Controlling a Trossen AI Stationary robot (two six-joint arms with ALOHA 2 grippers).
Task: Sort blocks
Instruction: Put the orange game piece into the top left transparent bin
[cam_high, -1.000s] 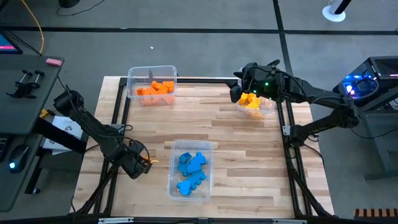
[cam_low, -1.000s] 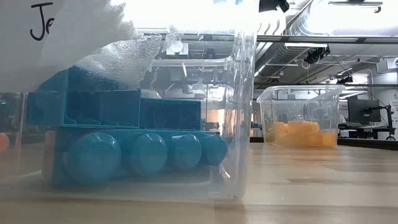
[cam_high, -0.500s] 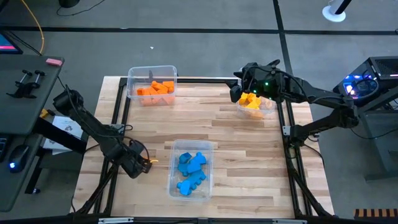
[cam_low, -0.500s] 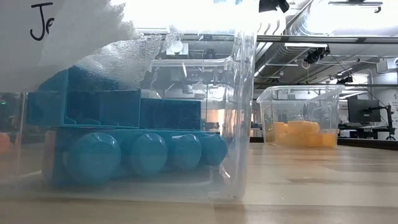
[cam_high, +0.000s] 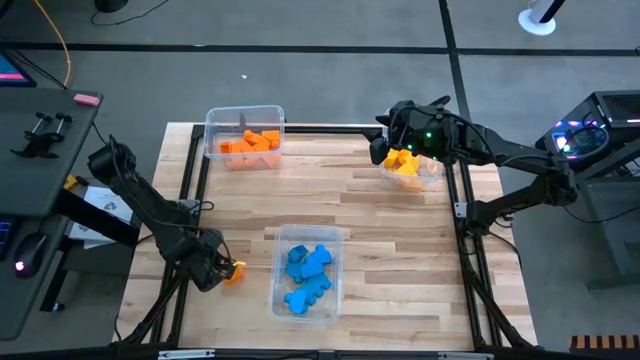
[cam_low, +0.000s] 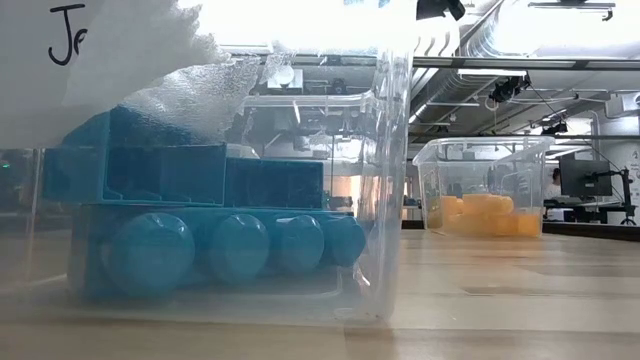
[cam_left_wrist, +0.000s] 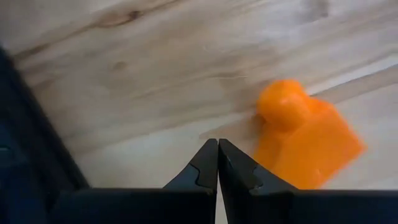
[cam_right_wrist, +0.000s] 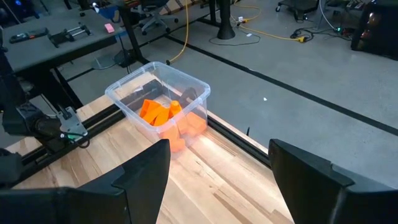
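Blocks are nearly all sorted: orange ones in the bin at about 11 o'clock on the table, blue ones in the bin at 6 o'clock, yellow ones in the bin at 2 o'clock. One orange block lies loose on the bare wood at about 8 o'clock, well apart from the orange bin and near the blue bin's left wall.

The left gripper sits low just beside this stray block. In the left wrist view its fingers are pressed together with nothing between them, and the block lies off to one side of the tips, close but not between them. From above, the block is toward 3 o'clock from the gripper. Its long axis cannot be told for sure; in the wrist view one round stud points toward the table's far side and the body slants away from it.

The left arm is by far the nearer. As I judge it, the coming move needs the fingers spread and shifted sideways over the block before any grasp, then a carry toward 12 o'clock to the orange bin.

The right gripper hovers by the yellow bin at 2 o'clock, fingers wide apart and empty.
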